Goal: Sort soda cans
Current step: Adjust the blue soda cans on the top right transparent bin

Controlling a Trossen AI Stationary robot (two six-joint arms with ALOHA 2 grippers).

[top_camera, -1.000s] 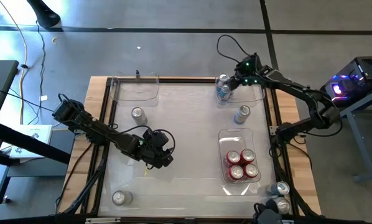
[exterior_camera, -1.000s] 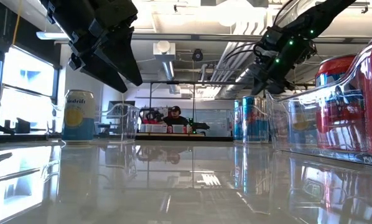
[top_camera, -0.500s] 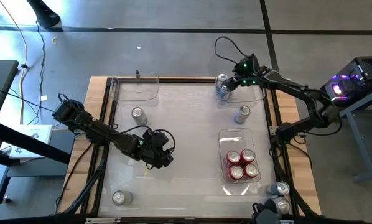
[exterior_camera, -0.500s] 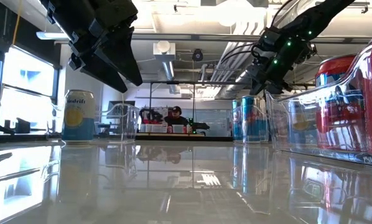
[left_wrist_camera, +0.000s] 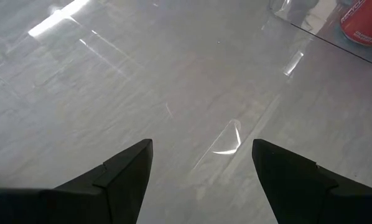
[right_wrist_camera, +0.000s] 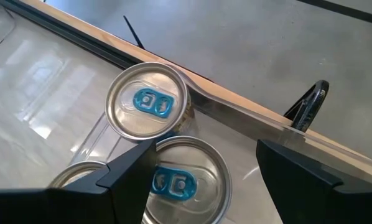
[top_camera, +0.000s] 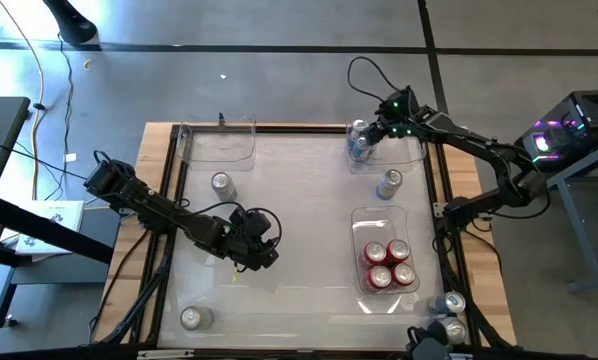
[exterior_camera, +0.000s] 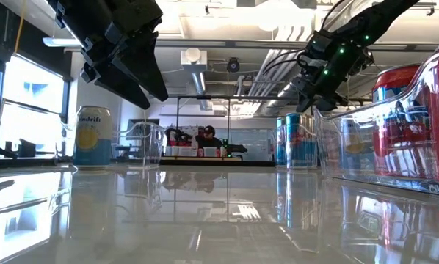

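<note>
With its fingers spread and empty, the right gripper (top_camera: 367, 137) hovers over the blue cans (right_wrist_camera: 147, 101) crowded in the bin (top_camera: 419, 150) at the high view's upper right, so a descent could knock a neighbour over, while the left gripper (top_camera: 262, 254), open and empty, waits mid-table.

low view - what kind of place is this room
Probably an open-plan lab or workshop office: bare ceiling ducts, a person at a far desk behind the table, and a concrete floor with cables in the high view.
</note>
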